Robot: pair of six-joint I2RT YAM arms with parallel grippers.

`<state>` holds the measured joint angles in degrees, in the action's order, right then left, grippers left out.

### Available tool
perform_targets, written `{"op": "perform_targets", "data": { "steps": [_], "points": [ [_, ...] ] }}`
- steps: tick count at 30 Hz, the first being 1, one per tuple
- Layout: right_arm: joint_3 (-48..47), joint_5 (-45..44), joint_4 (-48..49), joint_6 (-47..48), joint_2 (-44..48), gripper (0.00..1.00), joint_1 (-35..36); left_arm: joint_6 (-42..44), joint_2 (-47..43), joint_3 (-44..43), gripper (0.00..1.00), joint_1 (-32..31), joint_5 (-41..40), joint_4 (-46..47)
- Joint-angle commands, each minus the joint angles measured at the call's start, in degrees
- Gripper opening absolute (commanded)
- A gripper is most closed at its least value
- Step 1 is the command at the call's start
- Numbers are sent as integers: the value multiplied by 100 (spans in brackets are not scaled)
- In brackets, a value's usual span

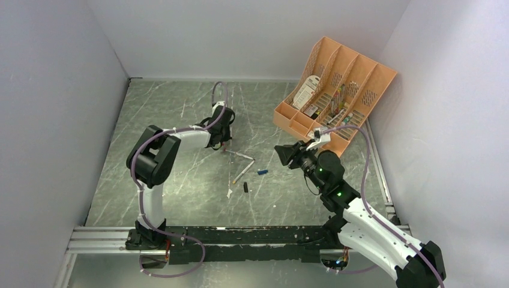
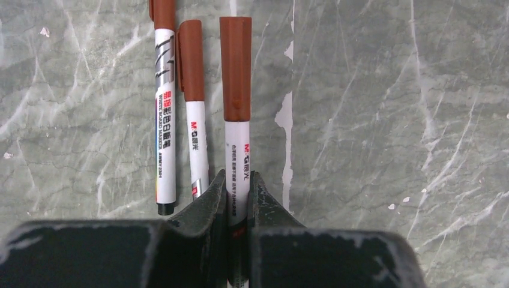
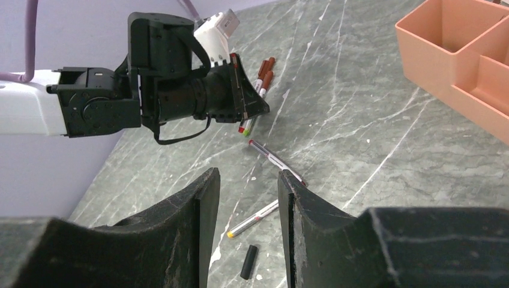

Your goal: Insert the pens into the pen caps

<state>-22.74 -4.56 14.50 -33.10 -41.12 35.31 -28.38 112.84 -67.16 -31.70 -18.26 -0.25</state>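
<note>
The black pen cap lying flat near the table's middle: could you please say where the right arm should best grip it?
The black pen cap lies flat on the table, apart from the yellow-ended pen, so both long sides look free. Probably grip across its middle from straight above, fingers astride its long axis.

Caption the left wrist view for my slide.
Left gripper clamps a capped pen beside two other pens on the table.

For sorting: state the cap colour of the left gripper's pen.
The held pen has a reddish-brown cap; left wrist view.
</note>
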Motion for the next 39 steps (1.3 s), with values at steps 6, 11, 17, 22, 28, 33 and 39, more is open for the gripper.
{"op": "perform_targets", "data": {
  "steps": [6, 11, 17, 22, 28, 33, 39],
  "points": [
    [160, 25, -88, -30, 55, 40, -19, 194, 324, -291, 41, -38, -143, -344],
    [112, 69, -98, 48, -254, 41, -24, 256, 6, -209, 46, -38, -142, -307],
    [-621, 292, -588, 497, -1953, 42, -7, 436, -783, -140, 50, -131, 65, -188],
    [-1167, 396, -308, 840, -3119, 12, 333, 1387, -1679, 302, 57, -257, 959, 517],
    [-1388, 436, -3, 636, -3646, 0, 431, 3800, -1925, 925, 72, -249, 3507, 1330],
    [-1198, -98, -364, 311, -3200, 0, 365, 6045, -1592, 526, 75, -194, 5207, -302],
    [-838, -323, -1018, 221, -2450, 0, 94, 7265, -1111, 90, 69, 400, 6486, -1447]
  ]
}}
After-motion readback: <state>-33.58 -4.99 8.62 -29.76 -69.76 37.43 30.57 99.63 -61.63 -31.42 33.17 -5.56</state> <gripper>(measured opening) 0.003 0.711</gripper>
